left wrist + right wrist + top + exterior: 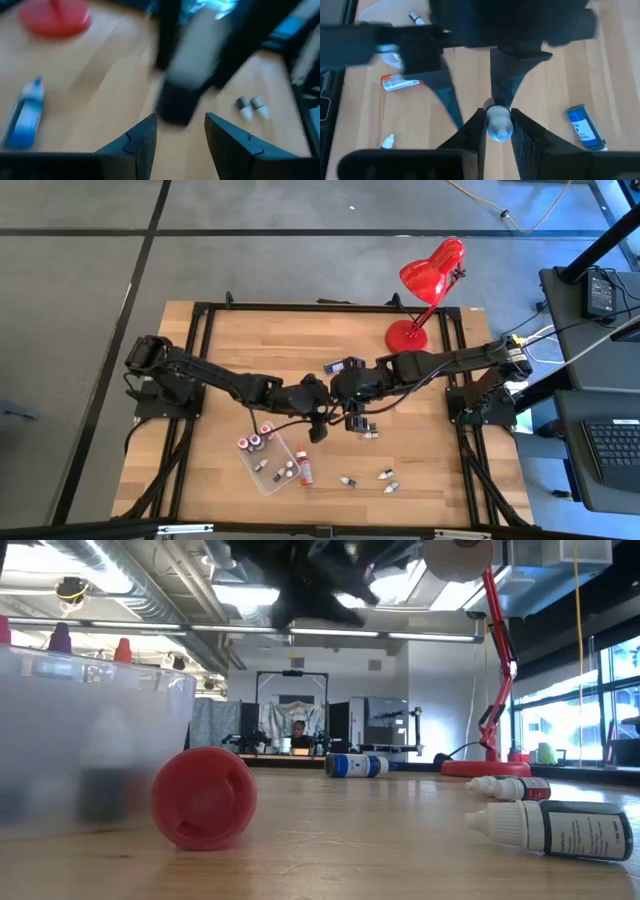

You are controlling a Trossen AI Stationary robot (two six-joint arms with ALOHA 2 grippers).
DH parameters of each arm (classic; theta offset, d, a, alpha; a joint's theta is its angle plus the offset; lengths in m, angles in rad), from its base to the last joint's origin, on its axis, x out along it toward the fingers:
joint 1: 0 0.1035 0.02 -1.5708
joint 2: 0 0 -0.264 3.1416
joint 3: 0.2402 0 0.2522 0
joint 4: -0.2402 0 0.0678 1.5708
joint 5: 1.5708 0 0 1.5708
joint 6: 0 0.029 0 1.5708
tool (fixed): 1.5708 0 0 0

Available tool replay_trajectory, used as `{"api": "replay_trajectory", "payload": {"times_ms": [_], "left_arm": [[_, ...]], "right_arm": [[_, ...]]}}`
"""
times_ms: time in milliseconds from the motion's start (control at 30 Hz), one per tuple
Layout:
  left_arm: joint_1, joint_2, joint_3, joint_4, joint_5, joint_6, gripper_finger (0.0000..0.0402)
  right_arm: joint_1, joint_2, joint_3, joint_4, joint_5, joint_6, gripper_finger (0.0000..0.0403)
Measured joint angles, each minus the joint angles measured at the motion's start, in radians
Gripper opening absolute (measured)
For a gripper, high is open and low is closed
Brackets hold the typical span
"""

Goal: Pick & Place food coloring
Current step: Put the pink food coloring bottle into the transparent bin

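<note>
My right gripper (499, 119) hovers over the table's middle (348, 402), shut on one food coloring bottle (187, 70), pale with a dark lower end. My left gripper (180, 122) meets it there (322, 408), open, its fingers standing on either side of the bottle's dark end (174, 106) without a visible touch. Several bottles stand in the clear tray (268, 472). Others lie on their sides on the wood: a red-capped one (303, 465), a blue one (345, 365), a pair (368, 433) and three near the front (385, 474). My right gripper pinches the bottle between its two fingers, coming from above and pointing down. The bottle's rounded pale end (499, 126) shows between the fingertips. The bottle runs along the fingers, lifted clear of the table, its dark end lowest.
A red desk lamp (430, 280) stands on its round base (407, 335) at the far right. The tray (90, 740) sits near the front left, with the red-capped bottle (203, 797) beside it. Bare wood lies along the far left and the right front corner.
</note>
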Motion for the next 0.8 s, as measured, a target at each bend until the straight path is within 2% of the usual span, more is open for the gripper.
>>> {"api": "replay_trajectory", "payload": {"times_ms": [167, 367, 800], "left_arm": [[0.001, 0.001, -0.004, 0.091, 0.043, 0.156, 0.0146], [0.009, -0.003, -0.003, 0.068, -0.003, 0.142, 0.0134], [0.018, -0.026, 0.000, 0.093, 0.019, 0.187, 0.0104]], "right_arm": [[0.002, -0.005, 0.003, -0.025, -0.004, 0.023, 0.0071], [0.002, -0.001, 0.001, -0.044, -0.013, 0.049, 0.0074], [0.002, 0.000, 0.000, -0.056, -0.017, 0.052, 0.0075]]}}
